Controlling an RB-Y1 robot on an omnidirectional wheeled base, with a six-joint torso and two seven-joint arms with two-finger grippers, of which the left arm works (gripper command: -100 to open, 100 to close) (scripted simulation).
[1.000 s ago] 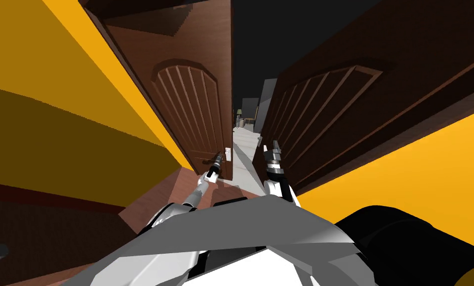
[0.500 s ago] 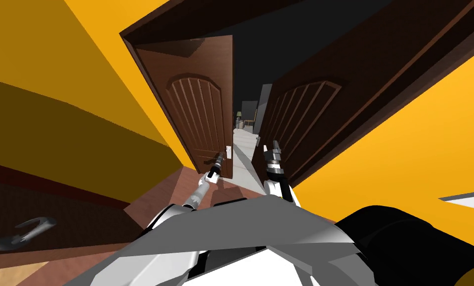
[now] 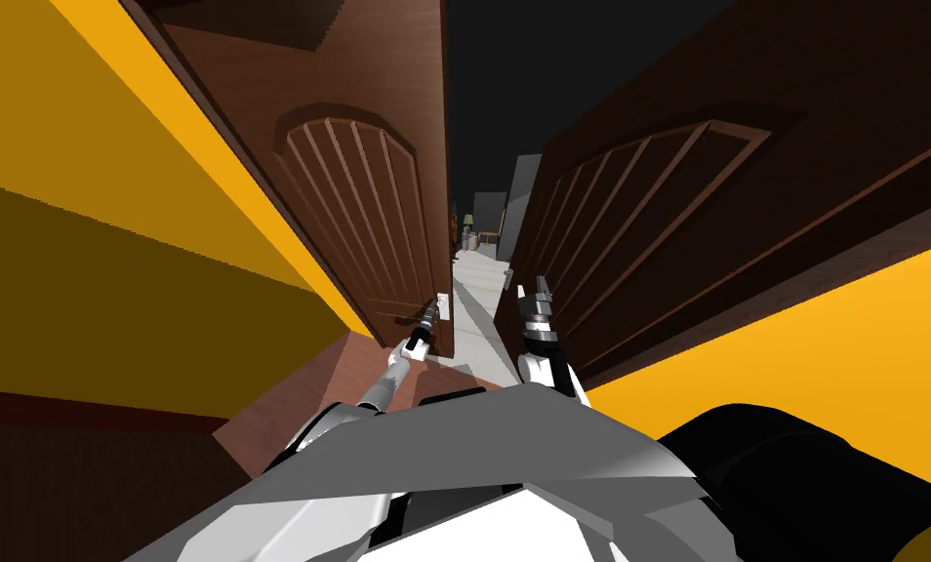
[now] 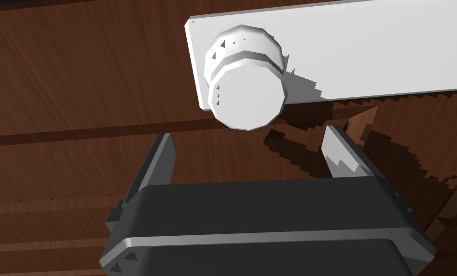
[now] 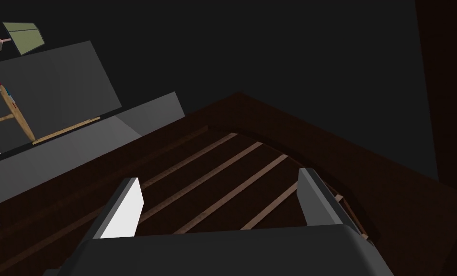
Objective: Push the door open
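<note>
Left gripper (image 4: 245, 147): fingers apart, clamped on nothing. A white round knob (image 4: 244, 79) sits just beyond the fingertips, in line with the gap between them; neither blade appears to touch it. The knob is mounted on a white plate (image 4: 376, 52) fixed to the brown left door leaf (image 3: 356, 215), whose face lies directly ahead of this gripper. Right gripper (image 5: 220, 199): fingers apart, holding nothing, aimed at the ribbed panel of the darker right door leaf (image 3: 668, 215) close ahead; contact cannot be confirmed. Between the two grippers the leaves stand parted, and a strip of pale floor (image 3: 473, 312) runs away ahead through the opening. A yellow wall (image 3: 112, 244) lies outboard of the left gripper.
</note>
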